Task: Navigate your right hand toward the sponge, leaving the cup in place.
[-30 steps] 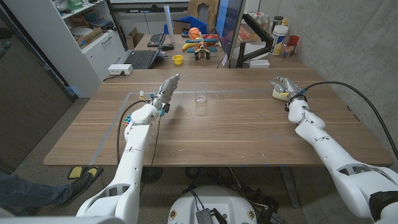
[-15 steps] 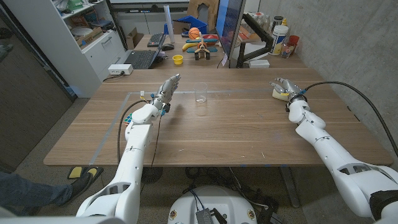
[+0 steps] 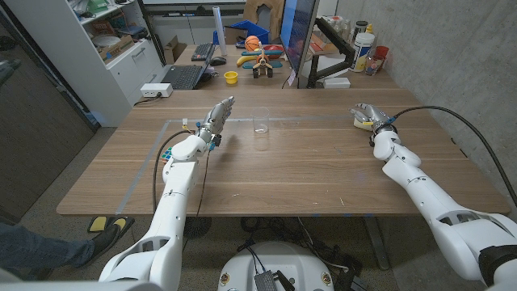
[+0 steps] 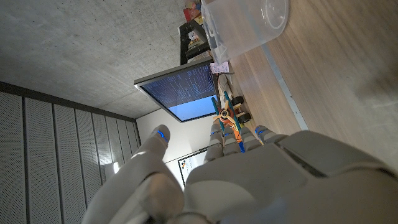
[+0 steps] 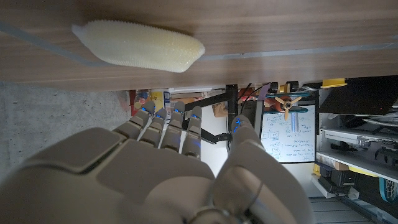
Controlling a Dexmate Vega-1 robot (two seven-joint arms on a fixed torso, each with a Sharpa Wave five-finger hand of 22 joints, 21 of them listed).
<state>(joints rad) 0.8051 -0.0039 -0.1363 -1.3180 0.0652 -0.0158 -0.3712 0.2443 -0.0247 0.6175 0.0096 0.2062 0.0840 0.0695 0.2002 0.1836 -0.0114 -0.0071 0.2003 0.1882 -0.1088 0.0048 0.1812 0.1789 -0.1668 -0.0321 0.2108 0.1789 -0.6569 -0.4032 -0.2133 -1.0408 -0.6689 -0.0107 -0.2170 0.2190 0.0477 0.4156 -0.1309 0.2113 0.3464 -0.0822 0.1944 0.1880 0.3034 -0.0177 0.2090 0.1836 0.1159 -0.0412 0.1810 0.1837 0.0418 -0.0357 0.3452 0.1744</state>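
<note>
Head view showed the right hand [image 3: 364,111] at the far right part of the table [image 3: 307,170], directly over the pale yellow sponge [image 3: 365,124], which peeked out from under its fingers. Compared with the pictures half a second and a second earlier, the hand had crept only slightly farther over the sponge; the arm's pose was otherwise almost the same. In the right wrist view the sponge [image 5: 140,42] lay on the wood just ahead of the fingertips [image 5: 165,121], apart from them, and the fingers were loosely extended side by side with the thumb set off, holding nothing. I judged the reach essentially finished, with little left but to settle. The clear cup [image 3: 260,121] stood upright near the table's middle, well apart from the right hand and unmoved across the three head pictures. The left hand [image 3: 216,115] hung just beside the cup without touching it, fingers straight and gripping nothing, unchanged as well.
</note>
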